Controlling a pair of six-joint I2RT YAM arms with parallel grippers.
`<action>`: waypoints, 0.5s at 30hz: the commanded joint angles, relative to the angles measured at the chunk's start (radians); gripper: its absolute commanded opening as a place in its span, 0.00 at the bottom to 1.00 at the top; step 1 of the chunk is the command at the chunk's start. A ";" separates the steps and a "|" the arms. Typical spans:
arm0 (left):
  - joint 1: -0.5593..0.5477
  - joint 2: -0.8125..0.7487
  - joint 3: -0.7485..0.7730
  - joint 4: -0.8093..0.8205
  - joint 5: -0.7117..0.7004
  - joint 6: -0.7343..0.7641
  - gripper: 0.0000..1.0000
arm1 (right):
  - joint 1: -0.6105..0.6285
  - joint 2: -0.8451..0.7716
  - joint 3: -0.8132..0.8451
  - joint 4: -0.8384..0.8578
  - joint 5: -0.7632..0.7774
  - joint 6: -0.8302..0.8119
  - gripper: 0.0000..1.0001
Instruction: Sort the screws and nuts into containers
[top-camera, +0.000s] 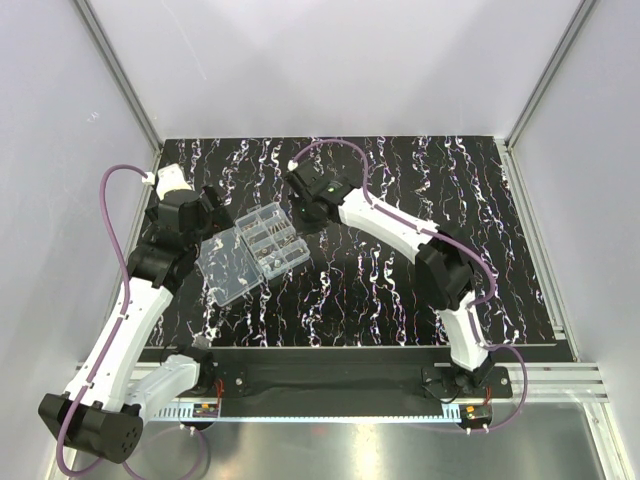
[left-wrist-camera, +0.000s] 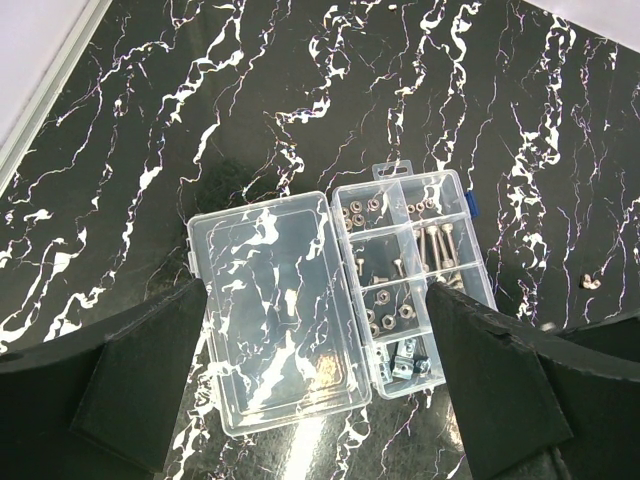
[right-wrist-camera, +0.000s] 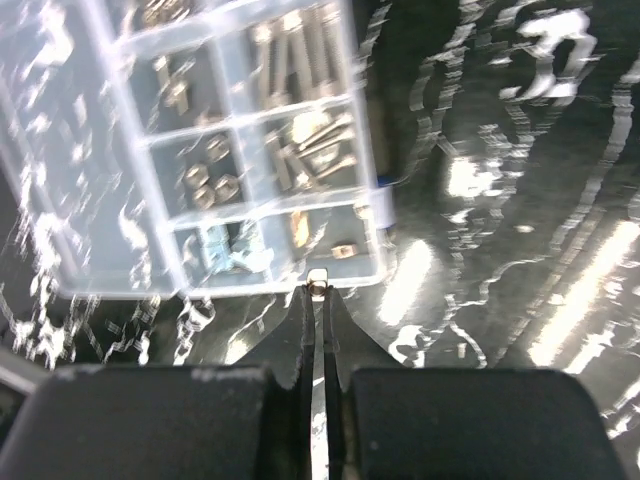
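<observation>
The clear organiser box (left-wrist-camera: 412, 280) lies open, its flat lid (left-wrist-camera: 275, 310) folded out to the left. Its containers hold screws (left-wrist-camera: 440, 245) in one compartment and nuts (left-wrist-camera: 390, 318) in another. My left gripper (left-wrist-camera: 320, 385) hangs open in the air beyond the lid's back left corner. My right gripper (right-wrist-camera: 317, 292) is shut on a tiny silvery nut (right-wrist-camera: 317, 283) at its very tips, just outside the box's near wall (right-wrist-camera: 280, 285). In the top view the box (top-camera: 272, 243) sits between the left gripper (top-camera: 205, 218) and the right gripper (top-camera: 300, 218).
One small loose metal piece (left-wrist-camera: 590, 282) lies on the black marbled table (top-camera: 400, 290) to the right of the box. Another tiny piece (right-wrist-camera: 460, 350) lies on the table in the right wrist view. A metal rail (top-camera: 520, 200) borders the table.
</observation>
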 joint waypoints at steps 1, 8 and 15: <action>-0.001 -0.002 0.001 0.030 -0.008 0.014 0.99 | -0.013 0.019 0.015 0.040 -0.079 -0.061 0.00; -0.001 -0.002 -0.001 0.031 -0.001 0.015 0.99 | -0.002 0.056 0.012 0.045 -0.104 -0.067 0.00; -0.003 -0.006 -0.001 0.031 -0.002 0.014 0.99 | 0.015 0.102 0.021 0.045 -0.107 -0.072 0.00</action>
